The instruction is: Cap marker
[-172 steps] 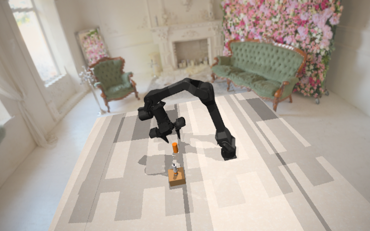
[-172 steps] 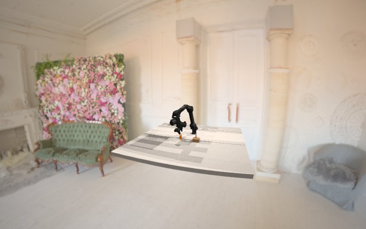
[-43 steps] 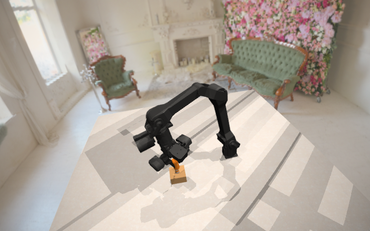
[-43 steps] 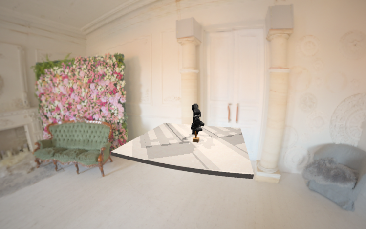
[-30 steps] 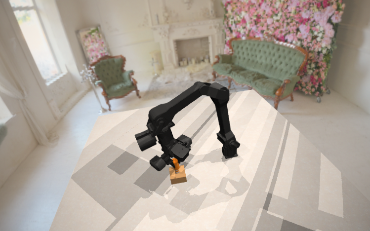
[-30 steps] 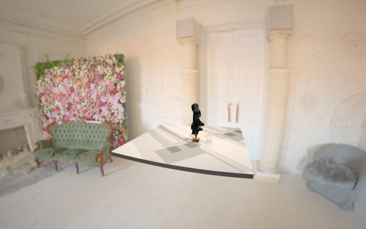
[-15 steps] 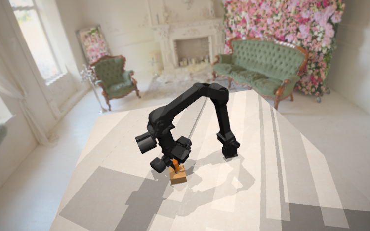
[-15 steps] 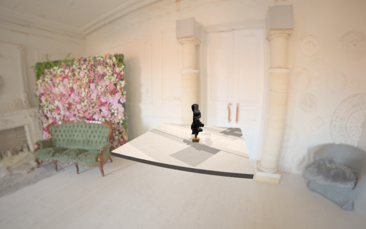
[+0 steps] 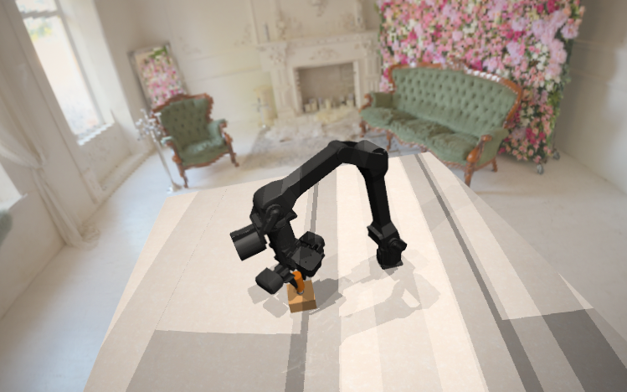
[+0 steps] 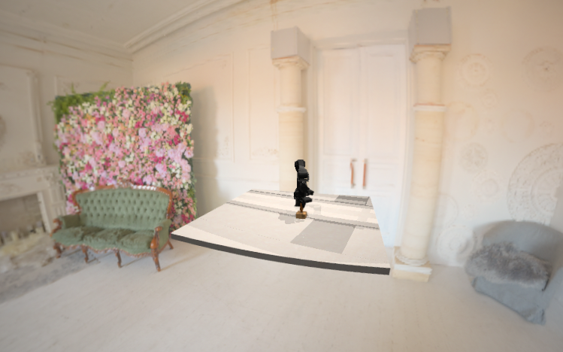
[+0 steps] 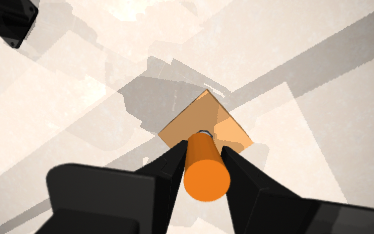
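Observation:
The orange cap (image 9: 298, 276) (image 11: 206, 179) is upright between the two black fingers of my gripper (image 9: 296, 282) (image 11: 204, 148), which is shut on it. The cap stands over the orange-brown holder block (image 9: 301, 302) (image 10: 301, 215) (image 11: 194, 112). Of the marker, only a small grey ring (image 11: 205, 132) shows, at the cap's lower end, just above the block. The cap looks in line with the marker, but it hides the rest of it. Whether the cap is fully seated cannot be told. The fingertips are a little above the block's top.
The arm's base (image 9: 389, 255) stands on the table (image 9: 218, 363) (image 10: 239, 234), to the right of the block in the top view. Part of the black arm also shows at the wrist view's upper left corner. Shadows and striped patches of light lie on the table top.

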Available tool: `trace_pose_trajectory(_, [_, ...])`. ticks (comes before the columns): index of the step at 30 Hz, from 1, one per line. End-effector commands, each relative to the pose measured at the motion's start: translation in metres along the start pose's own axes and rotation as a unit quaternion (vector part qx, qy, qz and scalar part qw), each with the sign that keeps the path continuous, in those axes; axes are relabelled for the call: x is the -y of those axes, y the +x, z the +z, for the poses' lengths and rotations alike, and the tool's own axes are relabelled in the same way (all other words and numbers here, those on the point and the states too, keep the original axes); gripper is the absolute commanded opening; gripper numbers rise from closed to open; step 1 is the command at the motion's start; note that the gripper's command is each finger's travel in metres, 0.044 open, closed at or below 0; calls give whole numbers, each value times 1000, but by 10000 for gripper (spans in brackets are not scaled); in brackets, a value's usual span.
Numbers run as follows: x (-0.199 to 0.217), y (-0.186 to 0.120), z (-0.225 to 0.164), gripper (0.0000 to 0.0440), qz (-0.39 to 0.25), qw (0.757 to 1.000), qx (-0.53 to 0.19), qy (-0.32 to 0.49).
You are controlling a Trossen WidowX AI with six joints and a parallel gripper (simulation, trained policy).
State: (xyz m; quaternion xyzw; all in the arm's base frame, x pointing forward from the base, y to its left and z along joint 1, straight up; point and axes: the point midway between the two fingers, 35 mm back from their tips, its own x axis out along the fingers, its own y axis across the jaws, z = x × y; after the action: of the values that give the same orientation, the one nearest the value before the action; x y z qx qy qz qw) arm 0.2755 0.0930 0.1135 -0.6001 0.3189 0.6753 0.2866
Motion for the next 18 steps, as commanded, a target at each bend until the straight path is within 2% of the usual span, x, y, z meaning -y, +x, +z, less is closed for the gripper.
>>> trace_pose_trajectory(1, [-5,19,0,111,28,1000,8,-7])
trace_pose_trajectory(15, [-4,22,-2,135,22,1000,1,-21])
trace_pose_trajectory(18, [-6,23,-1,151,23,999,3,-29])
